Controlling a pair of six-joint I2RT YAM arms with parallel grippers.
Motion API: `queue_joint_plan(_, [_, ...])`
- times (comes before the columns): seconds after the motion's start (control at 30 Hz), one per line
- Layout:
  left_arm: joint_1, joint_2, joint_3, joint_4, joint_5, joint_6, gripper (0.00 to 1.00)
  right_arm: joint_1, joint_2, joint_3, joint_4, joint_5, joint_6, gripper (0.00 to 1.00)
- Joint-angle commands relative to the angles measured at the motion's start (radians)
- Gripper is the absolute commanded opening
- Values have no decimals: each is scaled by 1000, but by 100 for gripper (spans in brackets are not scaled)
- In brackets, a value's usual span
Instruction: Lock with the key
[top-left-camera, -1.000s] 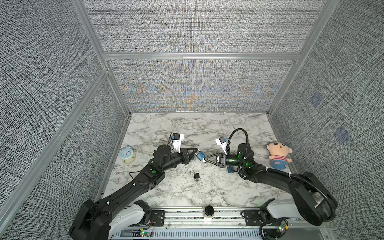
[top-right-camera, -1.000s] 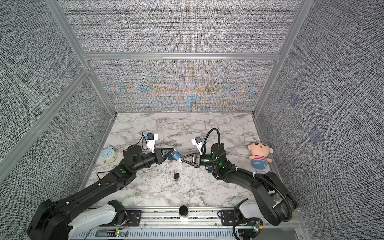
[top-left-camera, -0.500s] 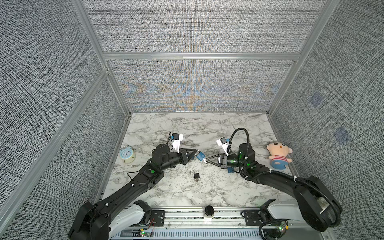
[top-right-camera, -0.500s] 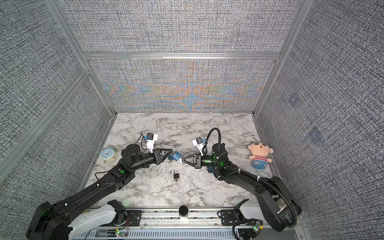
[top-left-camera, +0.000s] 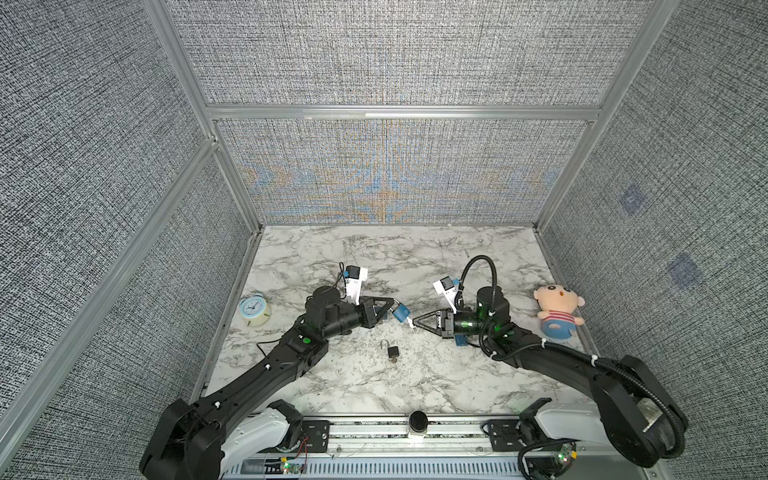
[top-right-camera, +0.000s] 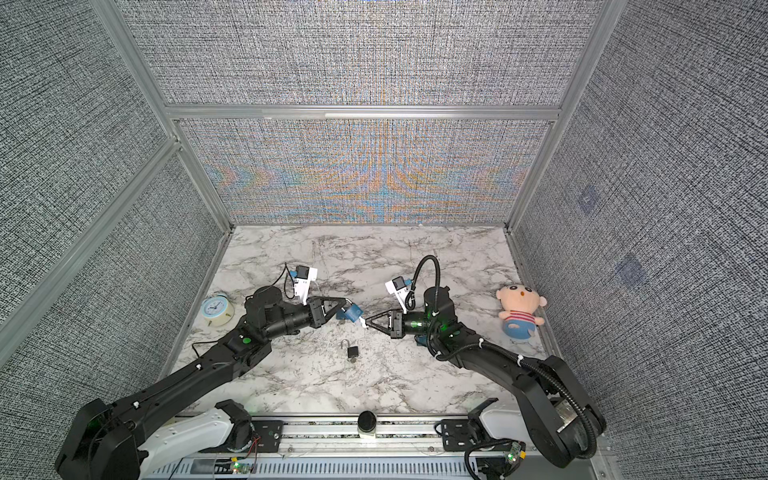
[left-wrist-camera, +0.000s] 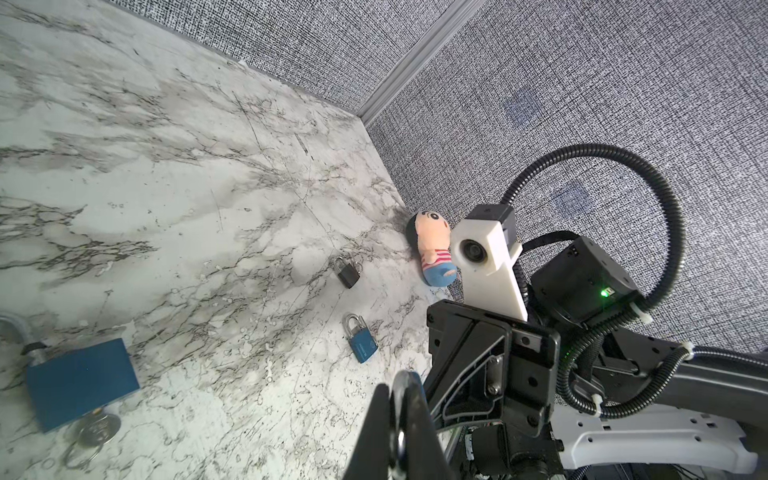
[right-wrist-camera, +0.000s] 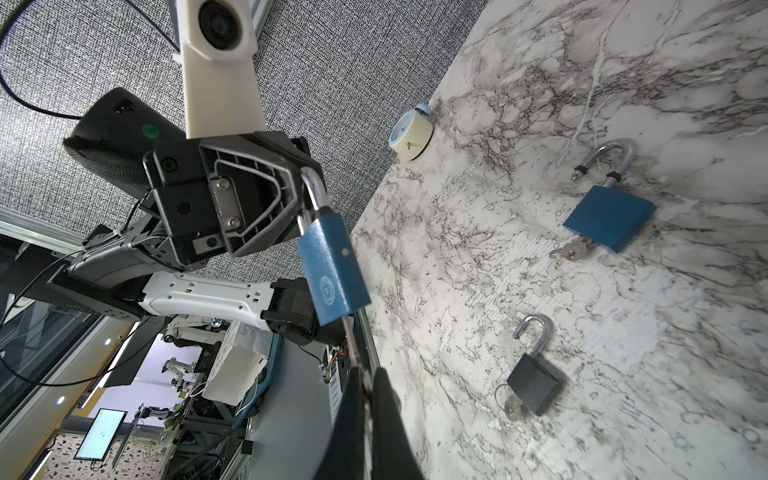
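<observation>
Task lock: a blue padlock (right-wrist-camera: 334, 266) with a steel shackle and a round emblem on its body. It is held off the marble table (top-left-camera: 436, 374), in the air between the two arms in both top views.
Left gripper (top-left-camera: 392, 302): clenched on the padlock's shackle, with the blue body pointing toward the right arm.
Right gripper (right-wrist-camera: 365, 386): pinched tight on the key (right-wrist-camera: 353, 345), whose shaft runs into the underside of the blue body.
Shackle: I cannot tell whether it is seated.
Spare locks: a larger blue padlock (right-wrist-camera: 609, 218) and a small black padlock (right-wrist-camera: 534, 382) lie flat on the table. Both have an open shackle and a key in the base.
Table edges: an alarm clock (top-left-camera: 253, 309) stands by the left wall and a plush doll (top-left-camera: 557, 313) lies by the right wall.
</observation>
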Motion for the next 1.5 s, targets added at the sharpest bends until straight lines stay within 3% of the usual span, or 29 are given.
queue_joint_plan(0.0, [9, -3, 13, 87, -21, 16, 0, -5, -5, -13, -65, 23, -3, 0])
queue_joint_plan(0.43, [16, -11, 1, 77, -23, 21, 0, -25, -39, -34, -65, 33, 5, 0])
queue_joint_plan(0.63, [16, 62, 33, 39, 8, 68, 0, -83, -100, -33, -161, 71, -20, 0])
queue_joint_plan(0.97, [-8, 448, 273, -52, 136, 136, 0, -297, -241, -27, -392, 212, -69, 0])
queue_joint_plan(1.17, [-51, 707, 508, -195, 165, 212, 0, -411, -292, -80, -305, 195, -19, 0])
queue_joint_plan(1.47, [-73, 1037, 818, -313, 211, 243, 0, -455, -280, -78, -297, 158, -36, 0])
